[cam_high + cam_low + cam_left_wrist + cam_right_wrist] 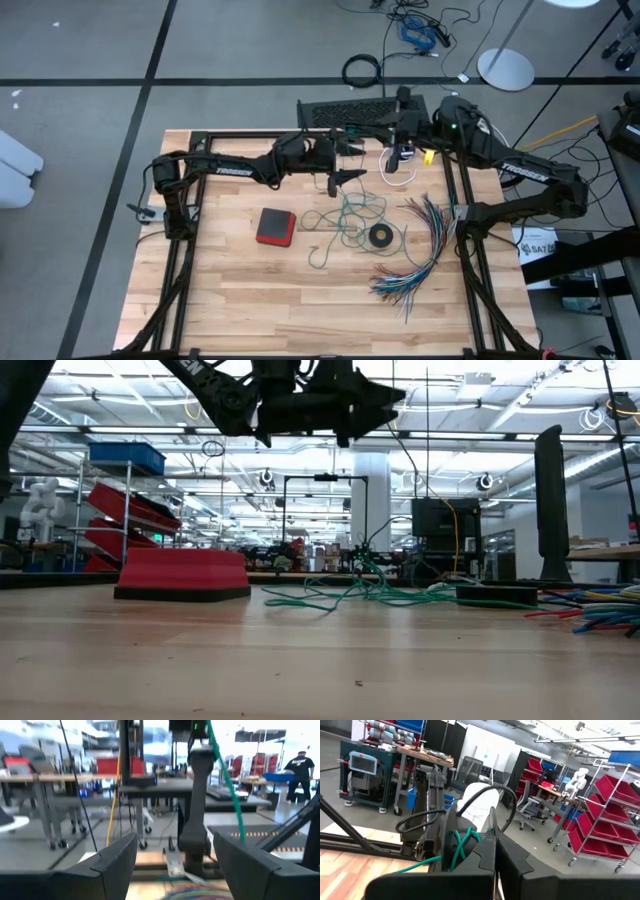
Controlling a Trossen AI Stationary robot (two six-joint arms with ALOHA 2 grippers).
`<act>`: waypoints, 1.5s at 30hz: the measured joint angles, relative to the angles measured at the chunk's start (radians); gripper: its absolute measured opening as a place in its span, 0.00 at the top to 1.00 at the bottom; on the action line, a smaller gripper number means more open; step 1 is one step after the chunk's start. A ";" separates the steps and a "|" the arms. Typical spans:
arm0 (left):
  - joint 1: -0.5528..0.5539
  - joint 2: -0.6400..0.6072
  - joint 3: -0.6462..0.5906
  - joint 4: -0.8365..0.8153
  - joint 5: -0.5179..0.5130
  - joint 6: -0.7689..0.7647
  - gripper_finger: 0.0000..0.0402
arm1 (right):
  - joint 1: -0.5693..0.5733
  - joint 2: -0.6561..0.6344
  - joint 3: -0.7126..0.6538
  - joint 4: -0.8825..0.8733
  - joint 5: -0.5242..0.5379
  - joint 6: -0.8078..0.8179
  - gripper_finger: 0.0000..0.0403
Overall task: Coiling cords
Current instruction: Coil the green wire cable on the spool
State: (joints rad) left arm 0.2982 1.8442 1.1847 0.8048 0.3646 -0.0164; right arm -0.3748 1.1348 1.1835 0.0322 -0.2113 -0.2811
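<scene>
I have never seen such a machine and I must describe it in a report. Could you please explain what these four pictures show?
This is a robot with two dark arms at a wooden table. Each arm ends in a two-finger pincer.

One picture looks straight down from above. One looks level across the table top. The other two come from small cameras on the arms' wrists, looking past the fingers into the room.

On the table lie a teal cord in a loose tangle, a red box, a small black ring and a fan of coloured wires. A white cord loops near the far edge.

The left pincer is open and empty, above the table. The right pincer seems shut on part of the teal cord, lifted near the far edge.
</scene>
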 joint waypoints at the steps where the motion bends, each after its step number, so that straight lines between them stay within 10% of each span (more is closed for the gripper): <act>1: 0.000 0.000 0.000 -0.022 -0.007 0.000 0.33 | 0.000 0.003 0.000 0.006 0.000 0.000 1.00; 8: 0.065 -0.010 -0.001 -0.169 -0.109 0.074 0.33 | 0.000 0.008 0.000 -0.002 0.000 -0.012 1.00; 32: 0.139 -0.118 -0.013 -0.326 0.387 0.005 0.33 | 0.000 0.007 0.000 -0.044 0.001 -0.057 1.00; 45: 0.058 -0.056 -0.013 -0.288 0.191 0.053 0.33 | 0.001 0.010 0.000 -0.036 0.001 -0.044 1.00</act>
State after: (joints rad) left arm 0.3562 1.7883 1.1721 0.5164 0.5561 0.0361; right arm -0.3736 1.1446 1.1835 -0.0035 -0.2108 -0.3248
